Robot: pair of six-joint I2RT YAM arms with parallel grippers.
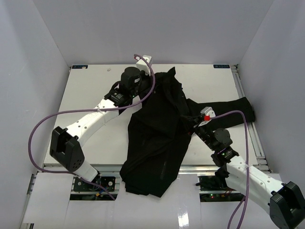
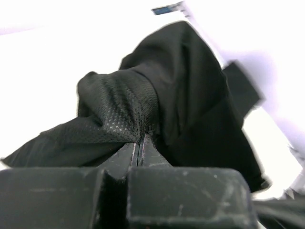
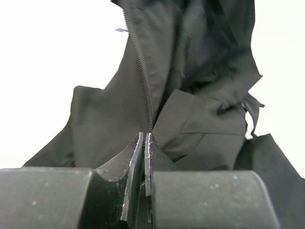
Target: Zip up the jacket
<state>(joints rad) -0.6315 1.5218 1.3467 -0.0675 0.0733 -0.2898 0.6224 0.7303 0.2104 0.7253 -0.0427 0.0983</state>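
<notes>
Sprawling diagonally across the white table (image 1: 95,90), the jacket (image 1: 157,143) overhung its near edge. The left gripper (image 2: 141,143) was clenched on bunched mesh lining (image 2: 114,114) at the far end, the right gripper (image 3: 147,138) on fabric at the zipper (image 3: 143,81). Purple cables (image 1: 43,124) looped beside both arms.

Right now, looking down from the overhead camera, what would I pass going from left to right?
purple cable loop → left arm's elbow → jacket → red part on the right wrist → right arm's elbow

Jacket (image 1: 157,138) lies on table (image 1: 95,90); near end overhangs edge.
</notes>
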